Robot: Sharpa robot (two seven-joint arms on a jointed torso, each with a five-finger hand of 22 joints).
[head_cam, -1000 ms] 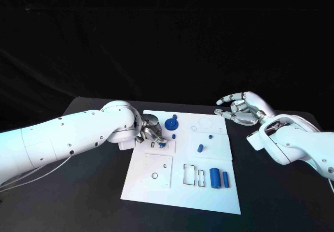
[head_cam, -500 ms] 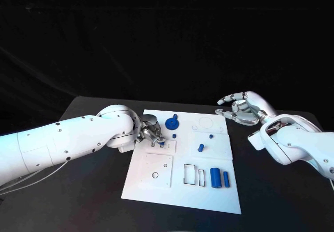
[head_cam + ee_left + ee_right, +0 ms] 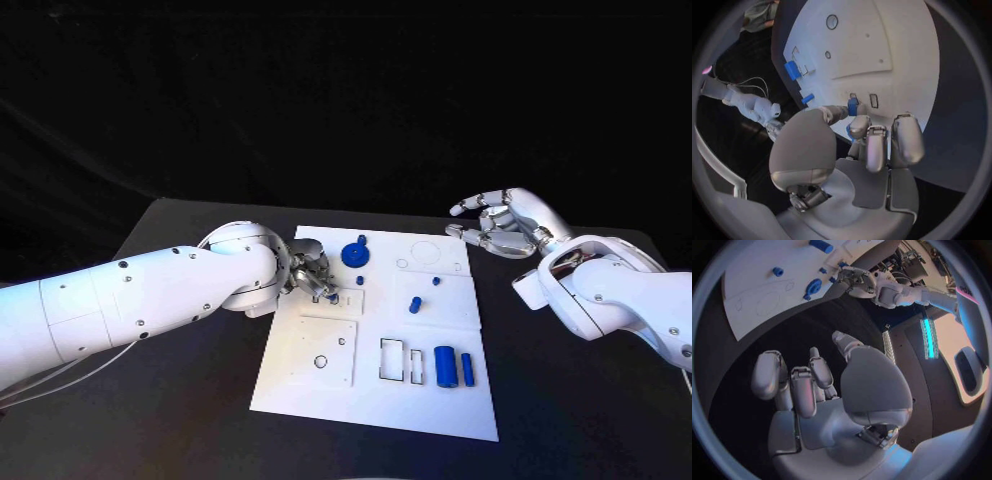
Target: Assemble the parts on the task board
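Two hands were at the black table [image 3: 173,400] in the head view: the left hand [image 3: 307,274] sat at the nine o'clock edge of the white task board [image 3: 378,400], fingers bunched over a small blue part [image 3: 335,296] near two small slots; the right hand [image 3: 498,225] hung off the board toward two o'clock, fingers apart and curled loosely, holding nothing. On the board, a blue round part [image 3: 355,257] lay toward eleven o'clock, a small blue peg [image 3: 415,305] near centre, and a thick blue cylinder [image 3: 444,367] with a thin blue rod [image 3: 467,369] just beside it toward five o'clock. Left wrist view: the left hand [image 3: 861,150] pinched the small blue part [image 3: 852,106] between thumb and fingertips, its lower end at or just above the task board [image 3: 898,50] beside a small slot; contact could not be told. The thick blue cylinder [image 3: 792,70] lay farther off. Right wrist view: the right hand [image 3: 826,390] was open over bare table [image 3: 786,335], nothing in it; the task board [image 3: 748,295] lay beyond, with the blue round part [image 3: 813,288] and the left hand [image 3: 856,278] at its far edge.
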